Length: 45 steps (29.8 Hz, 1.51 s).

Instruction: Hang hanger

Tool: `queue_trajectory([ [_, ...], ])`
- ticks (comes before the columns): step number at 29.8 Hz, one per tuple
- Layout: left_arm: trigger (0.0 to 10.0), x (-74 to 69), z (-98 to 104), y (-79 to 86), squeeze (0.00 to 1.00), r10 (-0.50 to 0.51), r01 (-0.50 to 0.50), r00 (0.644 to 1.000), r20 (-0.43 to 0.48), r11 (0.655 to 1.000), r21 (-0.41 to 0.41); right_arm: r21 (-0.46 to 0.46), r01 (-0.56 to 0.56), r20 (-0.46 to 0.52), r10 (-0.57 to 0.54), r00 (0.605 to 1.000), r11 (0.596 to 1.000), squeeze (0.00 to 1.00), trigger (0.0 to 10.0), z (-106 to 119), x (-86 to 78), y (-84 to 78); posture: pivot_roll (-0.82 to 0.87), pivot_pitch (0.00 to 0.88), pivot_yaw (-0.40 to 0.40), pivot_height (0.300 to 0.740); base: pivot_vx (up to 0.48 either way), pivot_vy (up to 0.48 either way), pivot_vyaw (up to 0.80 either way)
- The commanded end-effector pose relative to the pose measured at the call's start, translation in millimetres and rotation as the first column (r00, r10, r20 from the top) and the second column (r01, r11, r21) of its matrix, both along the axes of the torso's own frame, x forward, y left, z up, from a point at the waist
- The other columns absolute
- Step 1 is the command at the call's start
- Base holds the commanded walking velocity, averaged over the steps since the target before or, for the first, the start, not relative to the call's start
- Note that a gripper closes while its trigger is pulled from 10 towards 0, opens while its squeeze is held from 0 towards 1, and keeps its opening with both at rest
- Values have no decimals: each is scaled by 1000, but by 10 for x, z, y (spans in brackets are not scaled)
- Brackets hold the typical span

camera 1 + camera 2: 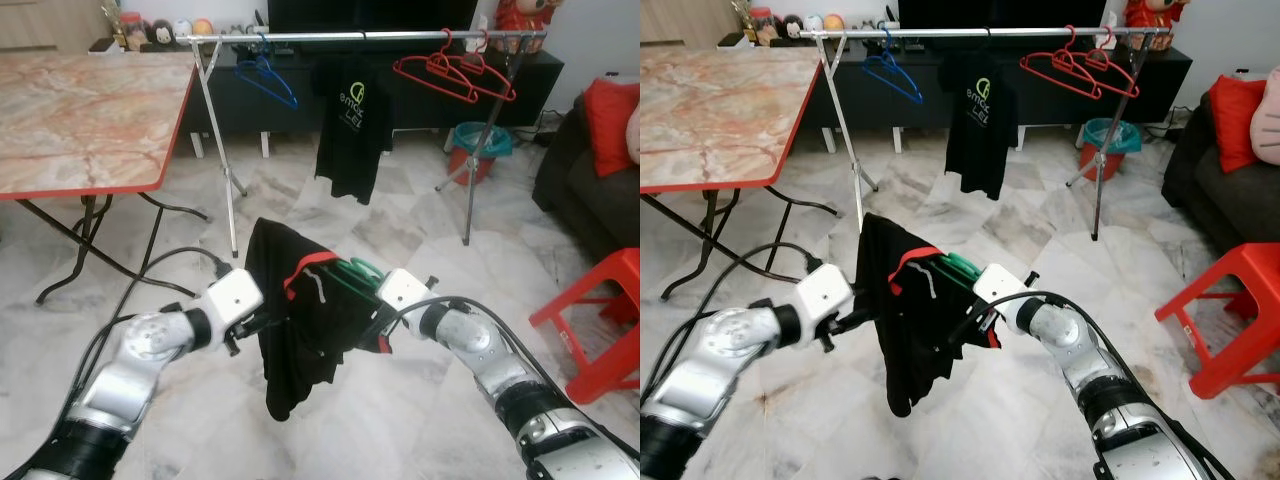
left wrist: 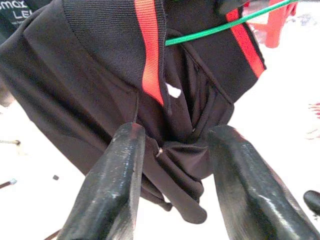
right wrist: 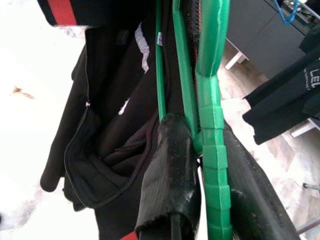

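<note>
The right pincer (image 3: 200, 195) is clamped on the green hanger (image 3: 212, 125), its two black fingers (image 3: 170, 170) pressing the plastic from both sides. The hanger's long axis runs away from that pincer toward the left pincer (image 2: 175, 165), lying roughly level rather than hanging upright; which way its hook points cannot be made out. A black shirt with red trim (image 1: 295, 320) is draped over the hanger and sags below it in loose folds. The left pincer sits at the shirt's other side, fingers (image 2: 117, 185) spread apart and empty, with the black cloth beyond their tips. Both pincers and the shirt hang over the marble floor (image 1: 400, 240), well short of the clothes rail (image 1: 360, 36). On that rail, a blue hanger (image 1: 266, 75) hangs toward its left end, a black T-shirt with a green logo (image 1: 352, 120) near its middle, and red hangers (image 1: 455, 70) toward its right end. Left of the rail stands a marble-patterned folding worktop (image 1: 80, 110); right of it, a red plastic stool (image 1: 600, 320).
</note>
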<state>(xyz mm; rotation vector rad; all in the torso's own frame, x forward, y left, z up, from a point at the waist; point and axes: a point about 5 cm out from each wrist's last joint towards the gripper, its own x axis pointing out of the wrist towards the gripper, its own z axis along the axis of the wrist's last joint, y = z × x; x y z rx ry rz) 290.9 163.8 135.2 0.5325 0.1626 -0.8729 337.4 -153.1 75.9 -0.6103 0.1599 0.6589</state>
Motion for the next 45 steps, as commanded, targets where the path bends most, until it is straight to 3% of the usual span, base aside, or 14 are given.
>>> queue_trajectory([
  [1,10000,-47,65,48,1000,-17,16,1000,-16,999,-32,40,29,48,-31,998,999,0,10000,122,74,-13,62,0,-18,740,0,0,0],
  [4,10000,-32,178,105,1000,10,-8,1000,27,998,-65,38,34,47,-36,998,999,0,10000,116,75,-24,64,0,-20,740,0,0,0],
  [5,10000,62,313,162,0,87,-75,989,123,992,-98,31,32,43,-33,999,999,0,10000,101,63,-43,67,0,-21,740,0,0,0],
  [7,10000,75,328,169,0,98,-84,986,135,991,-102,30,31,42,-32,999,999,0,10000,99,62,-45,67,0,-21,740,0,0,0],
  [12,10000,228,598,195,0,198,-154,941,274,972,-176,38,-11,26,10,1000,999,0,10000,94,36,-62,61,0,-21,740,0,0,0],
  [17,10000,149,554,33,0,34,-9,977,208,992,-123,54,-73,-6,74,997,996,0,10000,91,9,-48,61,0,-21,740,0,0,0],
  [19,10000,128,540,-3,945,2,22,982,190,992,-124,47,-92,-5,92,996,995,0,10000,93,2,-41,59,0,-21,740,0,0,0],
  [20,10000,102,513,-53,1000,-48,65,983,177,993,-95,58,-92,-9,92,996,994,0,10000,98,4,-38,59,0,-21,740,0,0,0],
  [21,10000,77,475,-104,1000,-92,104,982,165,993,-62,76,-100,-15,101,995,992,0,10000,105,4,-24,62,0,-22,740,0,0,0],
  [26,10000,77,461,-194,1000,-132,142,977,168,988,-51,126,-136,-31,141,989,983,0,10000,122,-3,35,64,0,-22,740,0,0,0],
  [27,10000,75,470,-227,922,-148,159,974,170,986,-54,131,-160,-40,167,985,978,0,10000,121,-14,51,64,0,-22,740,0,0,0],
  [28,10000,72,480,-256,0,-163,175,971,175,983,-52,129,-176,-44,183,982,976,0,10000,120,-21,61,64,0,-22,740,0,0,0],
  [35,10000,116,594,-388,0,-207,224,955,213,973,-59,117,-228,-73,237,969,967,0,10000,117,-35,71,70,0,-26,740,0,0,0],
  [45,10000,47,440,-521,0,-317,320,941,117,947,-3,158,-315,-86,330,940,936,0,10000,153,-68,161,70,0,-25,740,0,0,0],
])
